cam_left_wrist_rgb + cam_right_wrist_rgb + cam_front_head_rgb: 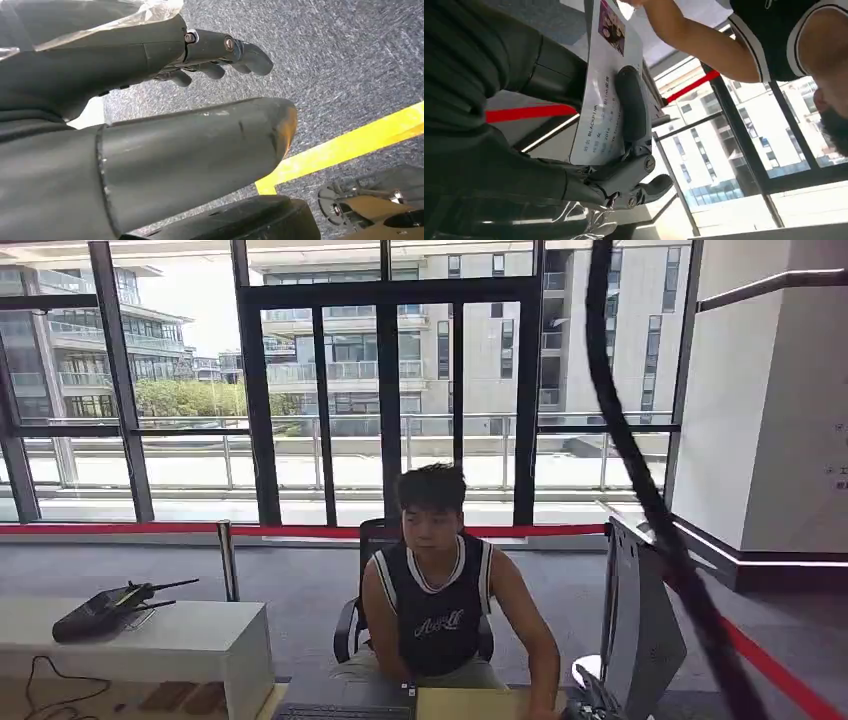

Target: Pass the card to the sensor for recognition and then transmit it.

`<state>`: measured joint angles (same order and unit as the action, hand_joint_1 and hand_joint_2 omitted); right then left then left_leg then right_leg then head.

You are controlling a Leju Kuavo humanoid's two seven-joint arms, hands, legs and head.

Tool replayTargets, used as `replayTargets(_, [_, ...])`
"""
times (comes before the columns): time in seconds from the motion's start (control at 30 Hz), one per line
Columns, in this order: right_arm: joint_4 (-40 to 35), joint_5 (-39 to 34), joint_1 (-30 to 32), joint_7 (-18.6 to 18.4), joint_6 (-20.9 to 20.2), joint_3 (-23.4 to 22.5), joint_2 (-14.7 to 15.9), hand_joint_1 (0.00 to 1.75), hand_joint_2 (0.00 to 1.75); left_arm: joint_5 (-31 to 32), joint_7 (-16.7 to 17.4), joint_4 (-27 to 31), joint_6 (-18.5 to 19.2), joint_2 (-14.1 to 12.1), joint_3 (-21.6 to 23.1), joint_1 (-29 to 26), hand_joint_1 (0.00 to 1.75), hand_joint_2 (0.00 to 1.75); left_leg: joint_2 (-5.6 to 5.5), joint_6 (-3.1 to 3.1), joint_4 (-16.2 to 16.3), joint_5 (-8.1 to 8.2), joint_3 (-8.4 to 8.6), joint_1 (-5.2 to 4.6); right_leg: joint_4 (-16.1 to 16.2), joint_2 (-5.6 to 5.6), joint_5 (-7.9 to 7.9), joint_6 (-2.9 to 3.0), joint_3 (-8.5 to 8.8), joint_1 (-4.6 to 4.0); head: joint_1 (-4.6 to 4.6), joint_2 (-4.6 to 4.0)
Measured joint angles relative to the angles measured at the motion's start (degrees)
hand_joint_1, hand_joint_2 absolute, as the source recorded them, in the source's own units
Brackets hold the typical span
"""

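A white card (604, 75) with a small photo and printed lines is pinched in my right hand (624, 170), between the thick thumb behind it and a dark finger (633, 105) lying across its face. The person's bare arm (694, 40) reaches toward the card's far end, and their fingers (636, 2) are at that end. My left hand (200, 55) hangs over grey carpet, fingers apart and holding nothing. In the head view the person (435, 610) in a dark sleeveless jersey sits behind the desk facing me.
A grey monitor back (640, 630) stands at the right of the desk, with a keyboard (340, 712) at the bottom edge. A white bench (180, 645) on the left carries a black device (110, 608). A black cable (640, 480) crosses the view. Yellow floor line (350, 145).
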<state>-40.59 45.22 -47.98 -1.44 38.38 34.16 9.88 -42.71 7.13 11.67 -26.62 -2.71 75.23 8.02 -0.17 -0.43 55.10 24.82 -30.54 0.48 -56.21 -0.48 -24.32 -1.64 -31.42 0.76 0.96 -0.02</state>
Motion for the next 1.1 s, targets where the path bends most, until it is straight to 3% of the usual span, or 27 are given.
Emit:
replayTargets(0.23, [0.46,-5.13,4.23,-0.74,-0.57,0.33,2.38,1.75,1.75,-1.31,0.63,0.00,-0.28,-0.02,-0.02,-0.12,0.00,0.00,0.01,0.01,0.00,0.02,-0.02,-0.01,0.02,0.03,0.00,0.00,-0.04,0.00,0.00,0.00])
replayTargets(0.5, [3.19,-11.37,8.31,2.58,-0.39,0.24,3.54,1.75,1.75,-2.78,1.31,0.00,-1.64,0.02,-0.04,-0.17,0.00,0.00,0.00,0.01,-0.01,0.03,-0.02,0.03,0.03,0.04,-0.02,0.02,-0.03,0.00,0.00,0.00])
replayTargets(1.1, [7.95,-12.94,14.38,1.07,-1.66,0.33,5.40,1.75,1.75,-3.10,1.35,0.00,-2.14,0.07,-0.15,-0.18,0.00,0.00,0.01,0.00,-0.01,0.03,-0.03,0.04,0.03,0.04,-0.02,0.03,-0.03,0.00,0.02,0.00])
